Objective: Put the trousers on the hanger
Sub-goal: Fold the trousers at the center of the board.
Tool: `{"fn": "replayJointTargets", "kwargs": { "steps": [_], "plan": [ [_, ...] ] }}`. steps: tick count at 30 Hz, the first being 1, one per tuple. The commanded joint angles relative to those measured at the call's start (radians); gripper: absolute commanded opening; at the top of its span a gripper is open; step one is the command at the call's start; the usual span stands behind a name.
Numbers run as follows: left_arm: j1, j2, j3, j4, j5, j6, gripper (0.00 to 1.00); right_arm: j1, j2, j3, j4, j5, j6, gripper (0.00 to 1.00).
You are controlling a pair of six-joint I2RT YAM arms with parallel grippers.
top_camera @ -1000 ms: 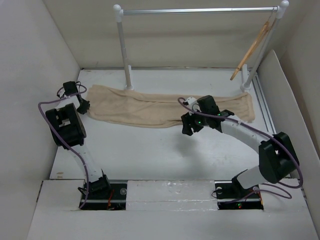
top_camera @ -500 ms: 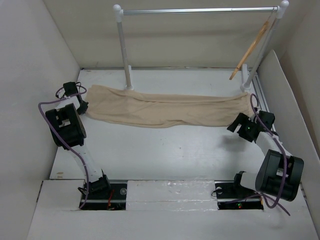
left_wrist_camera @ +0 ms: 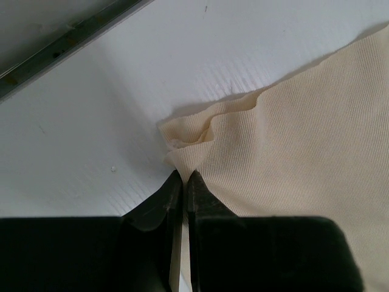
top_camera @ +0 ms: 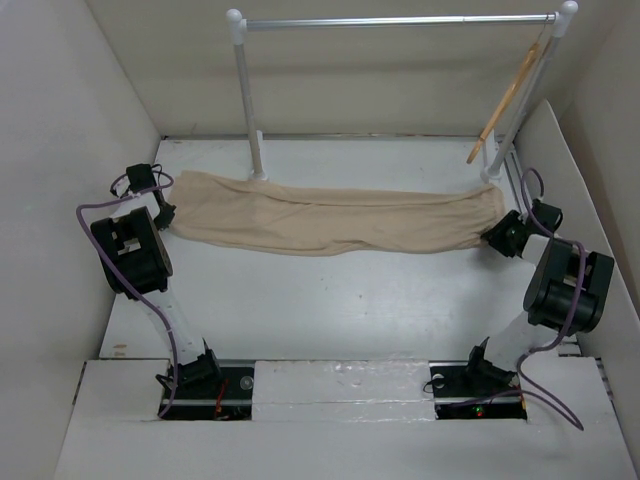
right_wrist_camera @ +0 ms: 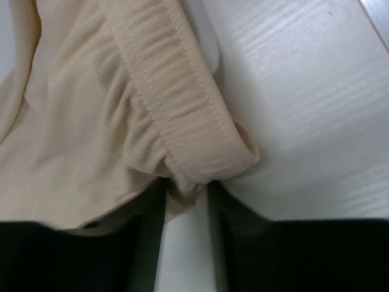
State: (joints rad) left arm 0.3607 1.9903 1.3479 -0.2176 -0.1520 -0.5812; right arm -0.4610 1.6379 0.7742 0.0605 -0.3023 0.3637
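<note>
Right gripper (top_camera: 503, 235) has left the middle of the trousers (top_camera: 330, 218) and now sits at their right end. Left gripper (top_camera: 165, 210) has not shifted.

- Trousers: flat across the table (top_camera: 330, 310), stretched left to right, 1 gripper at each end.
- Left gripper (left_wrist_camera: 182, 181): fingers pressed together, pinching a small puckered corner of cloth at the tips.
- Right gripper (right_wrist_camera: 185, 198): fingers spread, straddling the corner of the waistband (right_wrist_camera: 176, 115). Not closed on it yet.
- Hanger (top_camera: 510, 95): hangs tilted at the far right end of the rail (top_camera: 400, 20), close to the right post, well apart from the cloth.

Risks, as judgement:
- Both holds are shallow, at the very corners. Thin cloth could slip out on a lift.
- Right fingers may catch only 1 layer of the waistband, so the rest droops.
- With the cloth held at 2 ends, the middle likely sags and drags.
- The hanger hangs free, so a nudge could swing it or knock it off the rail.

Surface: smooth white board with fine ribs, so the cloth probably slides easily.

Room: white walls on 3 sides. The right arm is folded close to the right wall, so it has little space to swing. The rack's left post (top_camera: 247, 100) stands just behind the trousers' far edge.
</note>
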Motion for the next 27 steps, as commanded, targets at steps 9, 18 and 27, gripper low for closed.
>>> {"fn": "replayJointTargets", "kwargs": {
  "steps": [9,18,27],
  "plan": [
    [0.024,-0.068,-0.107,-0.052,-0.093,0.008,0.0,-0.02,-0.028,0.013,-0.116,0.029,-0.077,0.0],
    [0.046,-0.18,-0.214,-0.138,-0.261,0.04,0.0,-0.212,-0.256,-0.139,-0.254,0.028,-0.206,0.0],
    [0.046,-0.286,-0.28,-0.198,-0.333,0.023,0.0,-0.393,-0.434,-0.17,-0.435,0.025,-0.342,0.0]
  ]
}}
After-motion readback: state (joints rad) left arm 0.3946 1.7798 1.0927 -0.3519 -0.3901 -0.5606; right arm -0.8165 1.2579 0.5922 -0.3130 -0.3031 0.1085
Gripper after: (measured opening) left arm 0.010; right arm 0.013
